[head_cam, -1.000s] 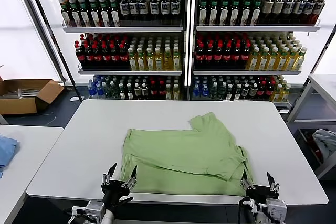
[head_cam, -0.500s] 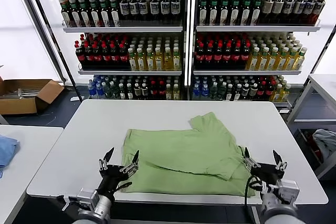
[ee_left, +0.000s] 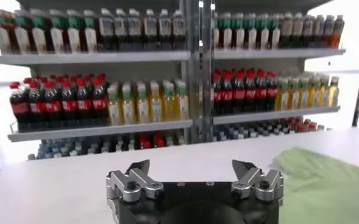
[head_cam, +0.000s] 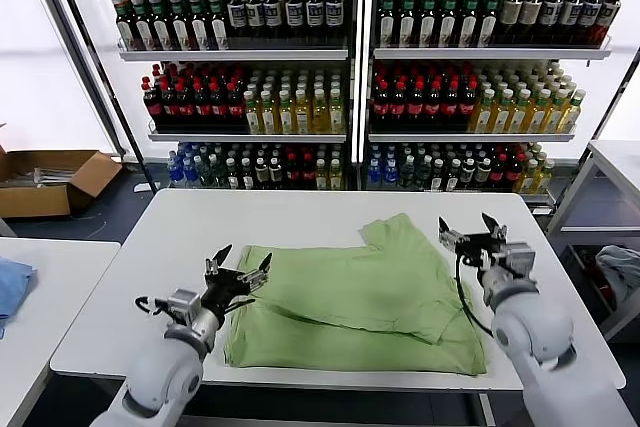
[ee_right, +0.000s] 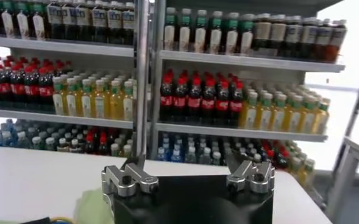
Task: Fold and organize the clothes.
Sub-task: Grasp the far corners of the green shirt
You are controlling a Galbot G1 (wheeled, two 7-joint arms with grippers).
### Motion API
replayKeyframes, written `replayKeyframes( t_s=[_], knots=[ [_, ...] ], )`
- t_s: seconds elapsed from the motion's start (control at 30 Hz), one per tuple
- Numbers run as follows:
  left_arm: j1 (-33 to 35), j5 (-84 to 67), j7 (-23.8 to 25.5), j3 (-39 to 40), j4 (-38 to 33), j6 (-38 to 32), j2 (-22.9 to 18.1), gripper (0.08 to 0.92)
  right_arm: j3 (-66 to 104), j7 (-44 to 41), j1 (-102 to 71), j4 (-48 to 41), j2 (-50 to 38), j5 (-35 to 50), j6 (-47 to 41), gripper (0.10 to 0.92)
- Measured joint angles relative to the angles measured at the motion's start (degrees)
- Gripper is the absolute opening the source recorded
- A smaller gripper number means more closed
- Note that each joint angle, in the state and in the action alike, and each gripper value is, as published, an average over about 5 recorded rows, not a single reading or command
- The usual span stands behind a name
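— Shelves (head_cam: 350, 77) full of bottles stand behind, and the white table (head_cam: 150, 247) carries the clothes (head_cam: 360, 297). How does the garment look?

— Light green, soft, matte fabric. It lies flat in the middle of the table toward the near edge, folded in layers, with one short sleeve pointing to the far side. Small wrinkles run along the fold lines. Collar and buttons are not visible.

— What differs from one second ago?

— Both arms are raised and further forward. Before, the grippers were low at the near table edge. Now the left gripper (head_cam: 238, 269) hovers at the shirt's left edge, and the right gripper (head_cam: 468, 232) is above the table just beside the sleeve's right side. The shirt's near left corner lies a little differently.

— And the grippers?

— Both have the fingers spread wide and hold nothing. The fingers (ee_left: 133, 180) are grey metal, angular, with pointed black tips; the right ones (ee_right: 129, 177) look the same.

— Something else?

— A cardboard box (head_cam: 50, 179) on the floor, and a blue cloth (head_cam: 12, 287) on the neighbouring table at left.
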Motion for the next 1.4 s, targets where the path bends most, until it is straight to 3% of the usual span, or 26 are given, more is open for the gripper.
replayKeyframes(
  t_s=[0.27, 0.53, 0.9, 1.4],
  knots=[
    [-10.8, -4.7, -0.3, 4.3, 10.5, 0.9, 1.7, 0.823, -4.6, -1.6, 11.1, -12.7, 2.6, -1.6, 0.5, 0.823],
    [-15.6, -6.3, -0.9, 5.9, 17.5, 1.7, 1.2, 0.823, -6.2, -1.3, 16.6, -22.9, 8.3, -4.7, 1.2, 0.823],
    [-17.1, -6.3, -1.1, 7.0, 21.6, 2.3, -0.3, 0.823, -6.3, -1.1, 18.5, -32.2, 14.2, -7.0, 2.5, 0.823],
    [-15.5, -5.4, -0.8, 7.5, 22.3, 2.7, -0.9, 0.823, -5.4, -1.1, 17.5, -36.9, 18.3, -7.2, 3.1, 0.823]
  ],
)
